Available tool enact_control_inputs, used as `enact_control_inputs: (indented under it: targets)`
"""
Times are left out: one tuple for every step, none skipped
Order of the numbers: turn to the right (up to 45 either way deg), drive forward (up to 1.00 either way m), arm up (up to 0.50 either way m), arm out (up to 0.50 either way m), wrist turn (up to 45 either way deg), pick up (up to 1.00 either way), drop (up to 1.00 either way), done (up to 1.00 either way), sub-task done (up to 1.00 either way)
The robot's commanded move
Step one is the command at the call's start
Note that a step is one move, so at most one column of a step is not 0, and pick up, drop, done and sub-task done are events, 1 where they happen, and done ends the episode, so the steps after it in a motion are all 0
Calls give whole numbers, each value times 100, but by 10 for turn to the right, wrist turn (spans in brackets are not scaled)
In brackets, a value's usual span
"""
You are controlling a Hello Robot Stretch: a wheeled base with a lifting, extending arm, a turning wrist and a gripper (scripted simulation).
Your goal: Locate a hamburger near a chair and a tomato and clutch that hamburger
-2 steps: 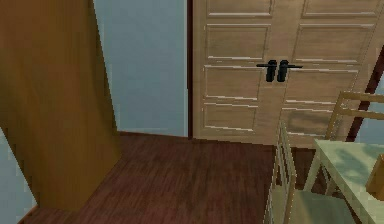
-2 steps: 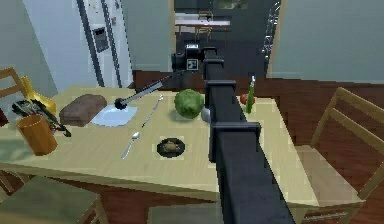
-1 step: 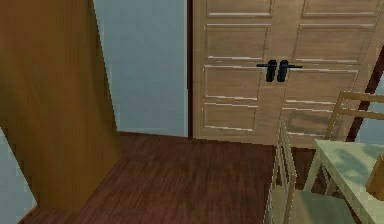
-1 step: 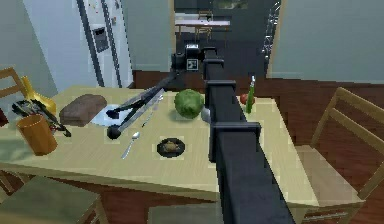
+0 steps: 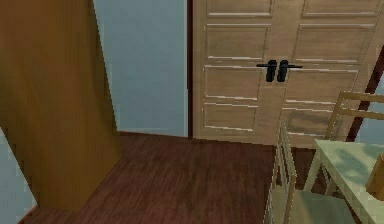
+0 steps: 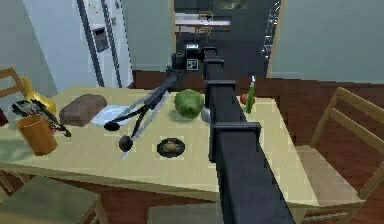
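- One small round dark-and-tan blob (image 6: 172,147) lies on the bench (image 6: 90,168) toward its close edge, just left of the arm (image 6: 238,160). I judge it to be the hamburger, though it is too small to be sure.
- Your end effector (image 6: 128,122) sits farther out and toward the arm side view's left of that blob, its thin fingers slanting across a pale sheet (image 6: 112,112). With things lying behind it, you cannot tell whether it grips anything.
- The next move likely calls for retracting and shifting toward that view's right.
- Farther out stand a green round thing (image 6: 188,102), the red tomato (image 6: 243,98) and, at the right, a chair (image 6: 345,125).
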Motion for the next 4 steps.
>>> enact_control_inputs:
  targets:
    - [0,0,0,-44,0,0,0,0,0]
    - [90,0,0,0,0,0,0,0,0]
    - [0,30,0,0,0,0,0,0,0]
    - [390,0,0,0,0,0,0,0,0]
